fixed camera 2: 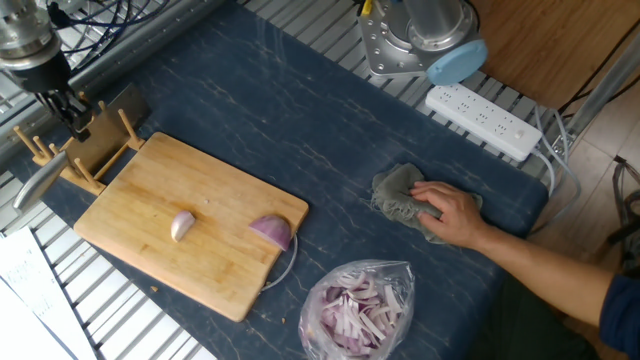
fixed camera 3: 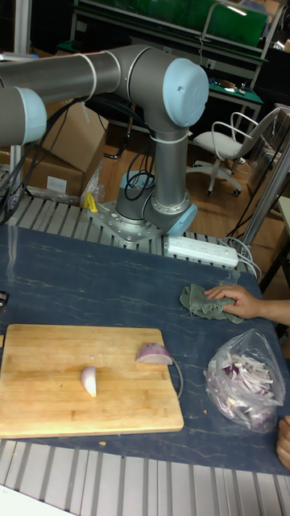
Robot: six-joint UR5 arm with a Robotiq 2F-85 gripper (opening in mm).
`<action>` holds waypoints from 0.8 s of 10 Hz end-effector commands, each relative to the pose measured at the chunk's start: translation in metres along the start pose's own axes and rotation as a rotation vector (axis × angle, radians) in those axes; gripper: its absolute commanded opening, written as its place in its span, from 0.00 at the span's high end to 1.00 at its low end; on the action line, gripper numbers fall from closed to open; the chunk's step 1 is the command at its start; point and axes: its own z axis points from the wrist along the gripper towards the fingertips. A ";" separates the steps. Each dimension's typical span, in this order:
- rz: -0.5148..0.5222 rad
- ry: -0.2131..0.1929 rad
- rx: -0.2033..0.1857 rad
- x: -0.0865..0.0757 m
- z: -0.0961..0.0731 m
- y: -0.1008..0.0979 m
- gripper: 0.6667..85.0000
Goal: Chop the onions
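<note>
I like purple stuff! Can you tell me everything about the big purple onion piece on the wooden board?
The purple onion piece is a peeled, glossy half-dome, dark purple on top and paler at its edge. It lies still near the cutting board's right-hand edge, resting on the wood, not yet chopped. A smaller pale wedge lies apart from it, further in on the board. Nothing else touches it.
</note>
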 end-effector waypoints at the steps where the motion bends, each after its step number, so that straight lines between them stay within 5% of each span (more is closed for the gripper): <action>1: 0.005 -0.011 -0.022 0.007 0.004 -0.003 0.77; 8: -0.010 0.009 -0.044 0.016 0.014 0.002 0.77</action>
